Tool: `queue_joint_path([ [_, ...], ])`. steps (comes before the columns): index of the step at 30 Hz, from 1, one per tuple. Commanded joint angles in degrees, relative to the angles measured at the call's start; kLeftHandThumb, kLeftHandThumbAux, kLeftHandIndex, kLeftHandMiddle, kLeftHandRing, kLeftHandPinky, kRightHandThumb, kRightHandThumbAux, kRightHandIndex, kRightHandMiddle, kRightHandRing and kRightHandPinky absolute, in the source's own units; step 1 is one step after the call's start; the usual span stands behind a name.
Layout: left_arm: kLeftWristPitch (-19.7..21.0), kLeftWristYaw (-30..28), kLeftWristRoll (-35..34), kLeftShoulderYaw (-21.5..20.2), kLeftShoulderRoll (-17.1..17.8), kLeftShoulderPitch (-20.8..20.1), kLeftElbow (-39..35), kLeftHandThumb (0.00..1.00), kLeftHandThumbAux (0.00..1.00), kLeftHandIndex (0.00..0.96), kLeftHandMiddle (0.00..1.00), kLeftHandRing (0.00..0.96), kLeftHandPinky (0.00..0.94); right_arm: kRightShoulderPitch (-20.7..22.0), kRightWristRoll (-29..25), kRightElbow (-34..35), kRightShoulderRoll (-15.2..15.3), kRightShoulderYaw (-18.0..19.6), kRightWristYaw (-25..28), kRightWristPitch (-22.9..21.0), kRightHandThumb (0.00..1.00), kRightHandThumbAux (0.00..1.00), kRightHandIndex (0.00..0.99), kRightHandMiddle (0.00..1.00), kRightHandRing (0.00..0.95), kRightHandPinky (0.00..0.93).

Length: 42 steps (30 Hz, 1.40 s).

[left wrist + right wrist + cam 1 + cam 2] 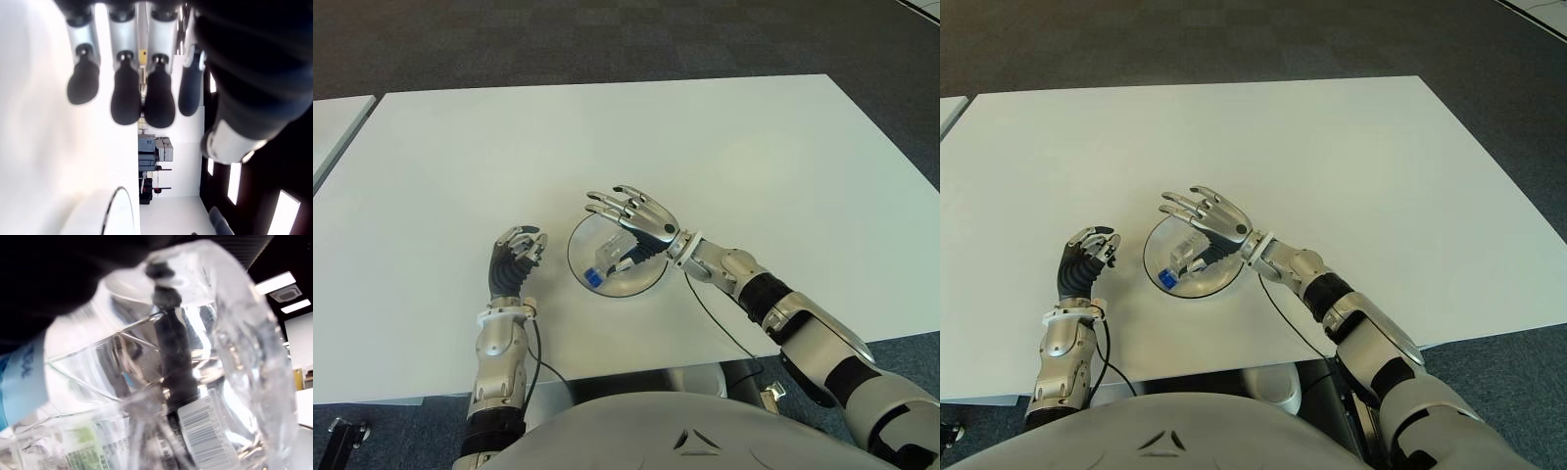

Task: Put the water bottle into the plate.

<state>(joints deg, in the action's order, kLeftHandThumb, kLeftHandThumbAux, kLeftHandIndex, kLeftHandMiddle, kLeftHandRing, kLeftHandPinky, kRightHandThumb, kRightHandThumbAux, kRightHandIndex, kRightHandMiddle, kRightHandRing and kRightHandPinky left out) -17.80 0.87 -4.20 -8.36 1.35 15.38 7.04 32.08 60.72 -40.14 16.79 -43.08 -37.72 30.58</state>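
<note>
A clear water bottle [609, 257] with a blue cap [593, 279] lies on its side inside the round transparent plate [572, 251] near the table's front edge. My right hand [631, 220] hovers over the plate's far side, its fingers spread out flat above the bottle and its thumb down beside it. The bottle [186, 382] fills the right wrist view, label and barcode showing. My left hand [517, 253] shows left of the plate, fingers curled and holding nothing; its fingertips [126, 103] hang over the table in the left wrist view.
The white table [607, 137] stretches wide behind the plate. Its front edge runs near my body. A second white table's corner [333, 117] shows at far left, and dark carpet lies beyond.
</note>
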Motion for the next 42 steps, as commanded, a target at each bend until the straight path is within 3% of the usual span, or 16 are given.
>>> queue_joint_path([
  [1,0.4,-0.6,-0.4,-0.1,0.0,0.5,0.6,0.701,0.721,0.434,0.731,0.719,0.725,0.5,0.8,-1.8,-0.4,-0.8,-2.0,0.2,0.422,0.521,0.056,0.072,0.063,0.082],
  [7,0.2,-0.4,-0.2,0.0,0.0,0.5,0.6,0.701,0.721,0.433,0.735,0.724,0.730,0.9,0.7,-2.2,-0.6,-1.2,-3.8,0.5,0.566,0.565,0.256,0.238,0.222,0.258],
  [10,0.1,-0.4,-0.1,0.0,0.0,0.6,0.6,0.701,0.721,0.433,0.735,0.724,0.728,1.0,0.7,-2.2,-0.7,-1.3,-4.6,0.8,0.663,0.662,0.366,0.315,0.297,0.328],
  [13,0.3,-0.5,-0.4,0.0,0.0,0.6,0.4,0.701,0.721,0.433,0.734,0.723,0.724,1.1,0.5,-2.5,-0.8,-1.3,-5.6,1.2,0.698,0.693,0.404,0.375,0.349,0.366],
  [17,0.7,-0.4,-0.6,-0.1,-0.2,0.7,0.3,0.701,0.721,0.433,0.732,0.719,0.718,1.3,0.7,-3.3,-1.1,-1.4,-7.3,1.4,0.774,0.689,0.431,0.427,0.392,0.375],
  [21,0.3,0.1,-0.2,-0.2,-0.3,0.6,0.5,0.701,0.721,0.433,0.729,0.716,0.716,1.6,0.8,-3.8,-1.2,-1.7,-7.8,1.7,0.827,0.682,0.448,0.428,0.374,0.294],
  [25,-0.6,0.2,0.4,-0.1,-0.1,0.5,0.9,0.701,0.721,0.433,0.736,0.724,0.733,2.0,1.4,-4.1,-1.2,-2.2,-8.2,1.4,0.728,0.709,0.416,0.274,0.231,0.151],
  [28,-0.6,0.4,1.0,0.1,0.1,0.5,0.9,0.701,0.722,0.433,0.740,0.728,0.732,2.4,2.4,-3.9,-0.8,-2.9,-7.6,0.6,0.592,0.625,0.203,0.117,0.085,0.053],
  [31,-0.2,0.4,1.1,0.0,0.0,0.6,0.7,0.701,0.722,0.433,0.739,0.727,0.727,2.7,2.5,-3.6,-0.3,-3.5,-4.9,0.5,0.507,0.568,0.075,0.040,0.028,0.017],
  [35,-0.5,0.1,0.8,-0.1,-0.1,0.6,0.7,0.701,0.722,0.433,0.737,0.726,0.725,2.8,2.2,-3.1,0.0,-3.6,-2.8,0.3,0.452,0.494,0.015,0.008,0.005,0.003],
  [42,-0.5,-0.1,0.3,-0.1,-0.3,0.6,0.7,0.701,0.722,0.433,0.731,0.719,0.716,2.3,2.6,-2.0,0.4,-3.7,-2.2,-1.2,0.430,0.388,0.001,0.000,0.000,0.000],
])
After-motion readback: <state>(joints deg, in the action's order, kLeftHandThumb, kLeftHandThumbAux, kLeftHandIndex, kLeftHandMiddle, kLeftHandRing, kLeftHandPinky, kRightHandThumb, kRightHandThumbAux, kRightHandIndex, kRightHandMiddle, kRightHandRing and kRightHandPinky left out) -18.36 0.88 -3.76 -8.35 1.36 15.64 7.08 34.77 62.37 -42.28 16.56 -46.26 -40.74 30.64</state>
